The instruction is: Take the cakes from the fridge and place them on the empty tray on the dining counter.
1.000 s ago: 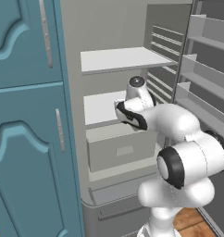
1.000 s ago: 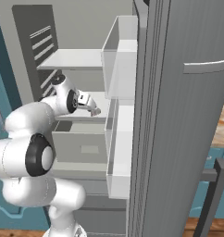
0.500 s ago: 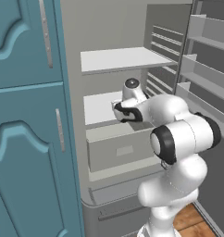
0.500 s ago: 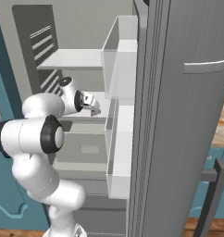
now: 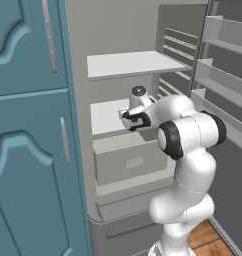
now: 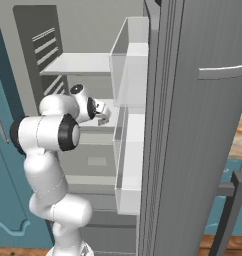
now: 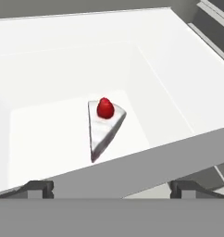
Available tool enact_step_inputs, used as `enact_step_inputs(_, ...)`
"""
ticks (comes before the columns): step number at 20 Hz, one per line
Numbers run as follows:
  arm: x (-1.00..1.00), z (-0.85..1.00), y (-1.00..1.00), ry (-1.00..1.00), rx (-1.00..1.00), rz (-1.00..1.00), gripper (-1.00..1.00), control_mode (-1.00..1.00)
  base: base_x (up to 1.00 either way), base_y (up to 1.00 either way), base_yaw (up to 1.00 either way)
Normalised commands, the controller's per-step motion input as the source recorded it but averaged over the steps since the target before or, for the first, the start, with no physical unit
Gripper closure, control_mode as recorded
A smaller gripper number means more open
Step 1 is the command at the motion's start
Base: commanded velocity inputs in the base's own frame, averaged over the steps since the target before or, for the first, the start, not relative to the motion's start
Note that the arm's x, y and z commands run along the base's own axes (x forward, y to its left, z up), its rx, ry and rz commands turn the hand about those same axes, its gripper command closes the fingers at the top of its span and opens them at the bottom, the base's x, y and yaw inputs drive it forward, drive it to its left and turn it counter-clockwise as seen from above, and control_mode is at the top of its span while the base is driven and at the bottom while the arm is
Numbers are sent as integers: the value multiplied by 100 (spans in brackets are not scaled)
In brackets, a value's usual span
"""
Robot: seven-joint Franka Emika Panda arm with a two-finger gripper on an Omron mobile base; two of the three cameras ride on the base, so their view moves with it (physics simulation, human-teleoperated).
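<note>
Facing cake, hand-view exclusive

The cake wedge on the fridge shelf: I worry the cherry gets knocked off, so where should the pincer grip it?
Probably across the cake wedge's two long slanted sides, below the cherry, coming down from above. It lies flat and apart from the shelf walls, and the open pincer spans it easily.

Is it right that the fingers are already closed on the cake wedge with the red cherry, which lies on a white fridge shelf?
Not quite. In the hand view the fingers stand wide open, with the cake wedge lying untouched ahead of them. The rest holds: it has a red cherry on top and lies on a white fridge shelf.
</note>
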Motion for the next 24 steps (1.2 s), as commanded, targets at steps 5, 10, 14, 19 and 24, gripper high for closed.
enact_step_inputs(5,43,-21,0,0,0,0,-100,-100,0,0,0)
enact_step_inputs(10,31,-19,0,0,0,0,-100,-100,0,0,0)
enact_step_inputs(14,26,-20,0,0,0,0,-100,-100,0,0,0)
enact_step_inputs(19,28,-19,0,0,0,0,-100,-100,0,0,0)
enact_step_inputs(24,32,-20,0,0,0,0,-100,-100,0,0,0)
